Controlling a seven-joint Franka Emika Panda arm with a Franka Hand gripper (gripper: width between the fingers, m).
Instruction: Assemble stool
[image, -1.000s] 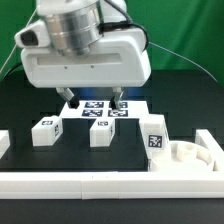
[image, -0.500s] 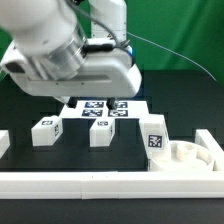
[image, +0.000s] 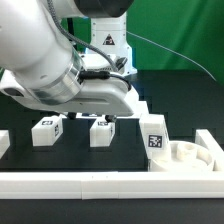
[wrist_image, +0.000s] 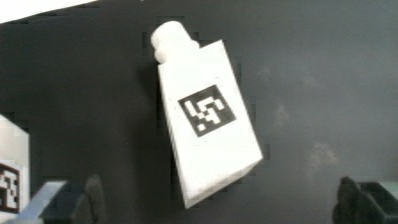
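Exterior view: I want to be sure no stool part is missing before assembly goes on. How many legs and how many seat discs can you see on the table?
Legs: 3 (leftmost leg in the exterior view, middle leg, rightmost leg)
Seat disc: 1
Total: 4 stool parts

White arm (image: 40, 75) of rounded glossy shells, with a grey ribbed band (image: 74, 68). Boxy white tool (image: 90, 116), dark fingers (wrist_image: 68, 196). A thin grey cable (image: 170, 50) runs from it.
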